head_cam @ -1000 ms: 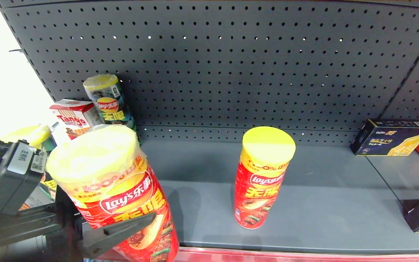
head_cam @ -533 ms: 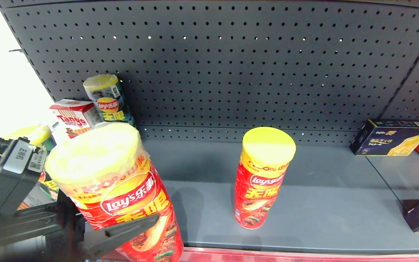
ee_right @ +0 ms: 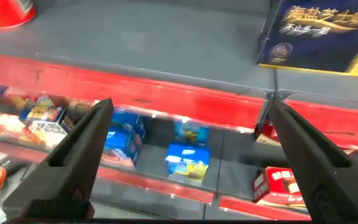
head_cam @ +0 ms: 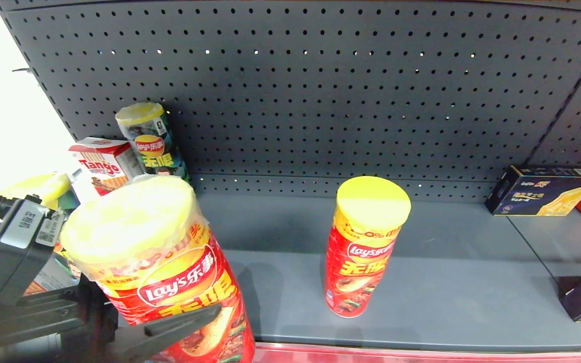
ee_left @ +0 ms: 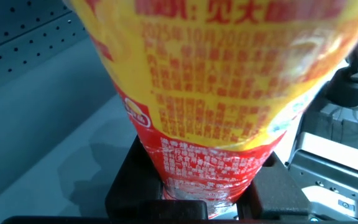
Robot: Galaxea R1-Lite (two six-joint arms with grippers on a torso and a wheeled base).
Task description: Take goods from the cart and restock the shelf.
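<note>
My left gripper [head_cam: 134, 322] is shut on a red chip can with a yellow lid [head_cam: 167, 272], holding it tilted at the front left edge of the grey shelf [head_cam: 447, 282]. Seen from the left wrist, that can [ee_left: 222, 106] rises from between the jaws. A second red chip can [head_cam: 363, 252] stands upright in the middle of the shelf. My right gripper [ee_right: 185, 155] is open in front of the red shelf edge [ee_right: 166, 93], with nothing between its fingers.
At the back left stand a dark chip can [head_cam: 150, 141] and a red-and-white box [head_cam: 103, 164]. Dark blue and orange boxes [head_cam: 542, 190] lie at the right. A lower shelf holds blue packs [ee_right: 188, 162]. The pegboard [head_cam: 295, 91] closes the back.
The held can has barely moved, with the left gripper staying at about the same height. The standing can has not moved.
</note>
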